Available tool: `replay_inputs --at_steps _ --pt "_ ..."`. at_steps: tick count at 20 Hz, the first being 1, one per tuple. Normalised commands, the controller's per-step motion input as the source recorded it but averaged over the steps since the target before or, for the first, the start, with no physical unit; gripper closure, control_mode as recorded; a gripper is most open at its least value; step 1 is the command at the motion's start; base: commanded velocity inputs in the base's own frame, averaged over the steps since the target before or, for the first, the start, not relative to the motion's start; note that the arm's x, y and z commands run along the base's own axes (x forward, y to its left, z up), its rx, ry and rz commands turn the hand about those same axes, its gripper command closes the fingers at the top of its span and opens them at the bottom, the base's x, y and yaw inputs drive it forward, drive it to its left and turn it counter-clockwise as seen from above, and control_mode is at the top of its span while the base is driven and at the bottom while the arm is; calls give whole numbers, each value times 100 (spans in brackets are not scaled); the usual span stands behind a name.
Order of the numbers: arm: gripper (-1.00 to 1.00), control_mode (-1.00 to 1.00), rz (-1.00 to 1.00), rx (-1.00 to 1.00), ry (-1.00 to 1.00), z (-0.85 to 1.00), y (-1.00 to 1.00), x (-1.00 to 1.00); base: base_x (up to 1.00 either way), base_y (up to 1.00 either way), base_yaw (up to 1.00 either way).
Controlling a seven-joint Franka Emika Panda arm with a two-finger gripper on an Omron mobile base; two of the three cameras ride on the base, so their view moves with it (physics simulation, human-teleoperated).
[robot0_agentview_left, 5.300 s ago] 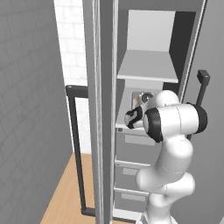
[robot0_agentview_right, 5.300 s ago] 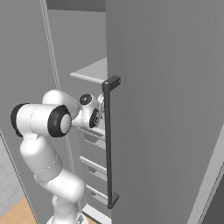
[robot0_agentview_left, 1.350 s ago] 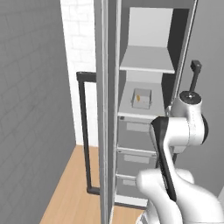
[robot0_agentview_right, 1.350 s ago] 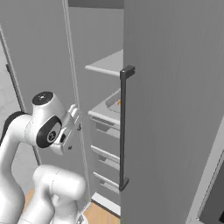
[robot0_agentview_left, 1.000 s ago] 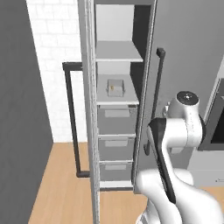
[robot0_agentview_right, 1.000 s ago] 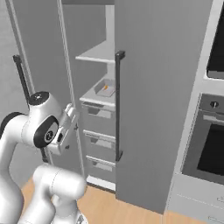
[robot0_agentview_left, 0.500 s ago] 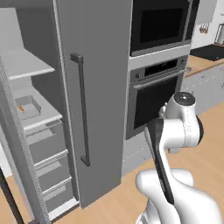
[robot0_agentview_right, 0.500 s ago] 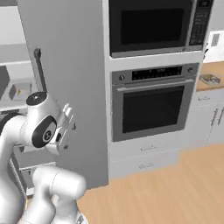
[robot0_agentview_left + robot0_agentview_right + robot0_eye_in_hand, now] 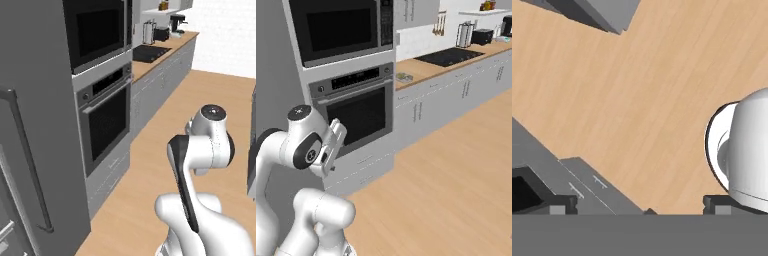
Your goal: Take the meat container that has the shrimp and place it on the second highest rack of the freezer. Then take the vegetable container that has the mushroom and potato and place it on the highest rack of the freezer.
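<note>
The freezer (image 9: 30,150) stands at the left edge of the left base view: a tall grey front with a long dark vertical bar handle (image 9: 27,160) running down it. At the very bottom left corner a sliver of pale drawer edges shows past the door's edge; shelves cannot be made out from here.

Just right of the freezer, flush against it, is a column with a black-fronted microwave (image 9: 97,30) above and a black-fronted oven (image 9: 107,125) below, grey drawer fronts under the oven. In the right base view the same oven (image 9: 361,117) sits behind the arm. Beyond the column a wood-topped counter (image 9: 456,60) with grey cabinets runs away to the far wall, carrying a black cooktop (image 9: 448,56), a toaster (image 9: 482,36) and a coffee maker (image 9: 463,35).

The wooden floor (image 9: 165,130) is wide and bare between the cabinet line and the robot, open toward the far white wall.

The arm is folded up close over its own base. The hand's pale flat body (image 9: 332,145) shows in the right base view, near the oven front and apart from it. In the hand view the gripper (image 9: 637,207) looks down at floorboards and the cabinet foot; fingertips (image 9: 562,204) stand wide apart with nothing between them, released.
</note>
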Motion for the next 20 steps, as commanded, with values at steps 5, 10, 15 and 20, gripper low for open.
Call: replay_inputs --at_steps 5,10,15,20 --pt "-100 100 0 0 0 0 0 0 99 -8 -19" --pt "-100 100 0 0 0 0 0 0 100 -10 -14" --pt "-100 100 0 0 0 0 0 0 100 -3 -13" --pt "-100 100 0 0 0 0 0 0 100 -3 -8"
